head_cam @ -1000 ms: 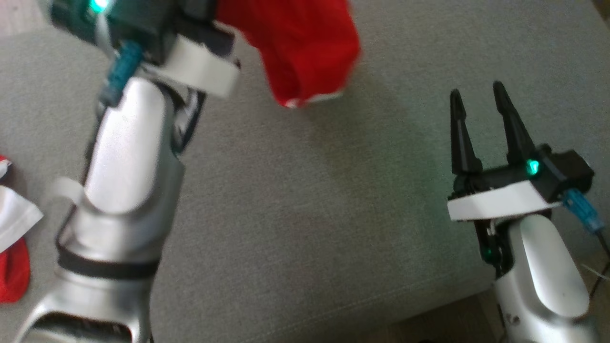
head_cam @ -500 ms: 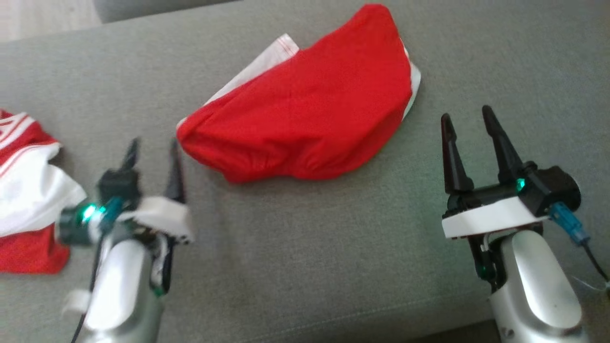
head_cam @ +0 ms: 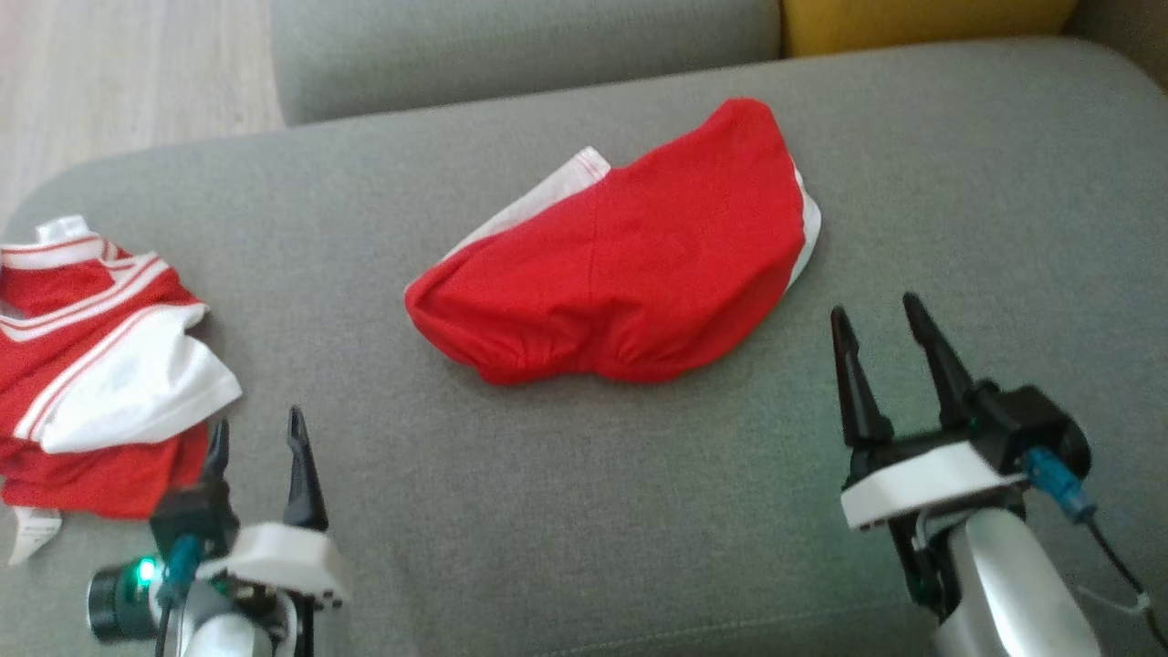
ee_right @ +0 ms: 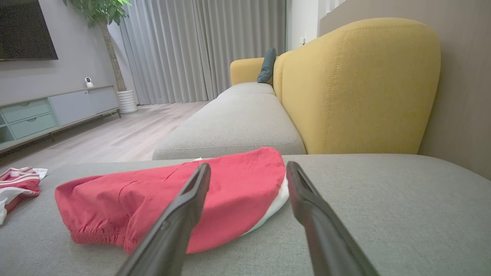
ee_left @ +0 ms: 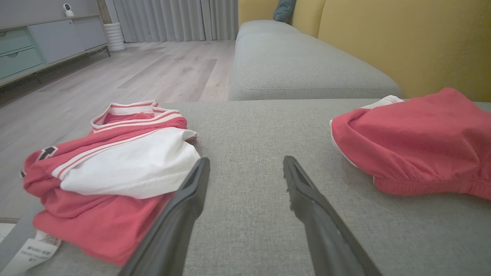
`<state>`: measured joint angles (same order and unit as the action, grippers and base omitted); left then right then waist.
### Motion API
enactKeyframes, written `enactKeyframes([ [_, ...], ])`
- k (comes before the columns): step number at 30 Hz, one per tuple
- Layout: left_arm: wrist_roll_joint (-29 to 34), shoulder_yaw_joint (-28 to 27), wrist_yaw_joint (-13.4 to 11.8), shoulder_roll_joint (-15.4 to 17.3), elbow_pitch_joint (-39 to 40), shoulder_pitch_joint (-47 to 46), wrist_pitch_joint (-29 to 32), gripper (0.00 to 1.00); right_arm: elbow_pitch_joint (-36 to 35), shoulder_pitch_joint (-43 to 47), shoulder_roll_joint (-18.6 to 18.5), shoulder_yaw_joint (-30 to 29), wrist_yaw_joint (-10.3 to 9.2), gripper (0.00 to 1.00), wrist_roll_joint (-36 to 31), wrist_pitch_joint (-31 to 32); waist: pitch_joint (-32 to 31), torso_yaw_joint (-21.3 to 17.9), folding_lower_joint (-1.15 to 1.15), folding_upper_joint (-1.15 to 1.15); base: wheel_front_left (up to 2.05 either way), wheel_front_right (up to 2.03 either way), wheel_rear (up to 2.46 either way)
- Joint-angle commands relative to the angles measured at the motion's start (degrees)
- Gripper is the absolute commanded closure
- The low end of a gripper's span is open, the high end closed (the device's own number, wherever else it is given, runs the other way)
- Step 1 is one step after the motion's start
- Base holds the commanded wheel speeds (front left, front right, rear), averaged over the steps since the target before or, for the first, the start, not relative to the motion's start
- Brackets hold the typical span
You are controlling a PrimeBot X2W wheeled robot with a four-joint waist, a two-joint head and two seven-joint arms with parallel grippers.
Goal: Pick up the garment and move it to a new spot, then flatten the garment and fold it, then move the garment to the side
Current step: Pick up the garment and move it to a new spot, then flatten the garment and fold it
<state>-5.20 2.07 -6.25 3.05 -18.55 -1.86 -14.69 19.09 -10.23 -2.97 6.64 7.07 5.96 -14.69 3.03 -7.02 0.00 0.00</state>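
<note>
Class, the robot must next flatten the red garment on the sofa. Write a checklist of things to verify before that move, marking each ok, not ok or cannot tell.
1. Left hand open and empty: ok.
2. Right hand open and empty: ok.
3. Red garment resting on the grey cushion, touching neither hand: ok.
4. Garment lying flat: not ok; it is bunched, with a gathered near edge and white fabric showing at its far and right edges.
5. Striped jersey apart from the red garment: ok.
6. Layers underneath untangled: cannot tell.
</note>
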Motion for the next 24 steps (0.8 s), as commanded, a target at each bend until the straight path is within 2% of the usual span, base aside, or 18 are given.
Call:
enactKeyframes([
  [1,-0.11,-2.02,0.11,0.28,2.12,-1.62,-0.3,0.0,-1.61,-0.95,0.09,1.34,0.42,0.0,-0.21,-0.3,-0.67,0.3,0.0,0.0,0.0,0.0,0.0],
  [13,-1.77,1.64,0.12,-0.15,2.39,0.33,-0.3,0.0,2.78,0.91,0.09,2.31,0.42,0.0,-0.96,-0.3,-0.49,2.83,0.0,0.0,0.0,0.0,0.0],
  [24,-2.35,7.05,1.06,-0.16,2.01,-3.15,-0.3,0.0,16.44,-6.61,0.09,5.74,0.42,0.0,-3.15,-0.3,5.2,9.99,0.0,0.0,0.0,0.0,0.0],
])
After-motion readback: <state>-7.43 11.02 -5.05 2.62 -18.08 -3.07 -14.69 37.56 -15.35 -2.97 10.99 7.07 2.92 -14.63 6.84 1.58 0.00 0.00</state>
